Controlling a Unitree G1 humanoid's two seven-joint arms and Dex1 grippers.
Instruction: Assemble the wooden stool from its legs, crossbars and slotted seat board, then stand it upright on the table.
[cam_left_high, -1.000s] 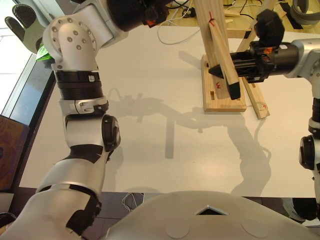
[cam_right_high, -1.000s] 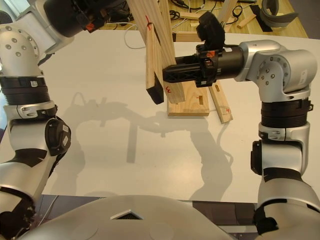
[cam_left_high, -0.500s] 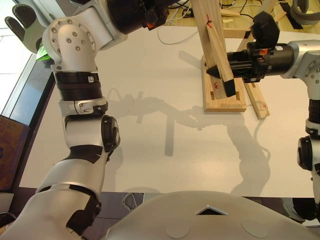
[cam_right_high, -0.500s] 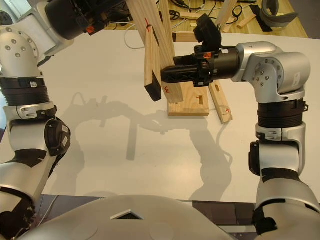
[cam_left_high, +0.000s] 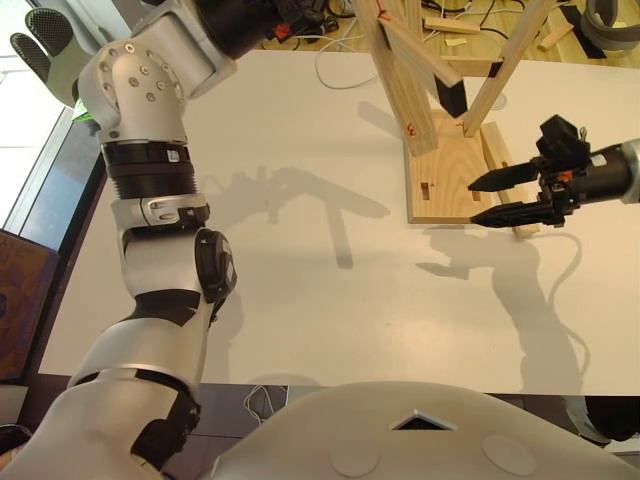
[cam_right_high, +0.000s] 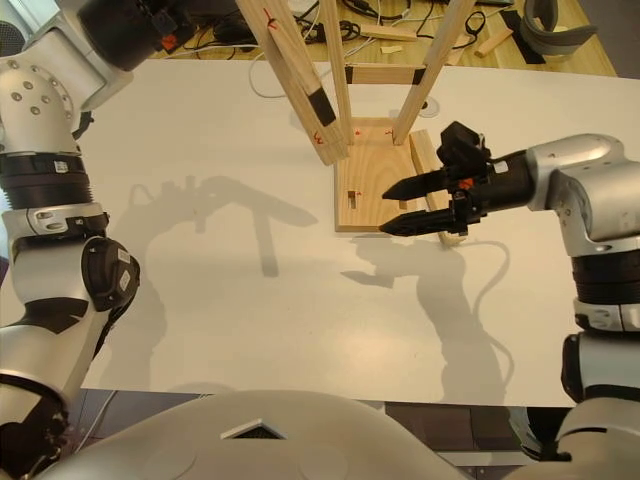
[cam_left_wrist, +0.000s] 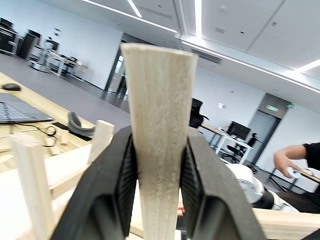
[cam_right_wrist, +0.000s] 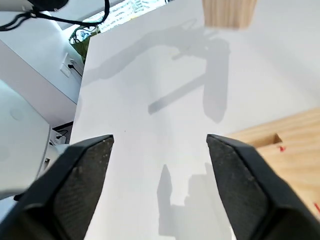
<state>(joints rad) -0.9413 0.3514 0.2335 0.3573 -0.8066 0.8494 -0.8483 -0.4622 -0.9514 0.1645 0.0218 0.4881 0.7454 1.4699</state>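
A partly built leg frame (cam_left_high: 398, 75) of pale wooden legs and crossbars stands towards the table's far side. My left gripper (cam_left_wrist: 158, 150) is shut on one of its legs (cam_left_wrist: 159, 100). Two of the frame's other legs stand in the back slots of the seat board (cam_left_high: 447, 185), which lies flat on the table. My right gripper (cam_right_high: 388, 212) stands open at the board's right front corner, well above it, with nothing between its fingers (cam_right_wrist: 82, 185). In the right wrist view the board's corner (cam_right_wrist: 287, 142) shows beside the far finger.
A loose wooden bar (cam_right_high: 428, 170) lies along the seat board's right edge. More wooden pieces and cables (cam_left_high: 450, 25) lie beyond the table's far edge. The white table (cam_left_high: 300, 260) is bare to the left and in front of the board.
My right gripper has come off the leg frame, dropped back to the right and now stands open by the board. The left arm has moved the held leg towards the far side.
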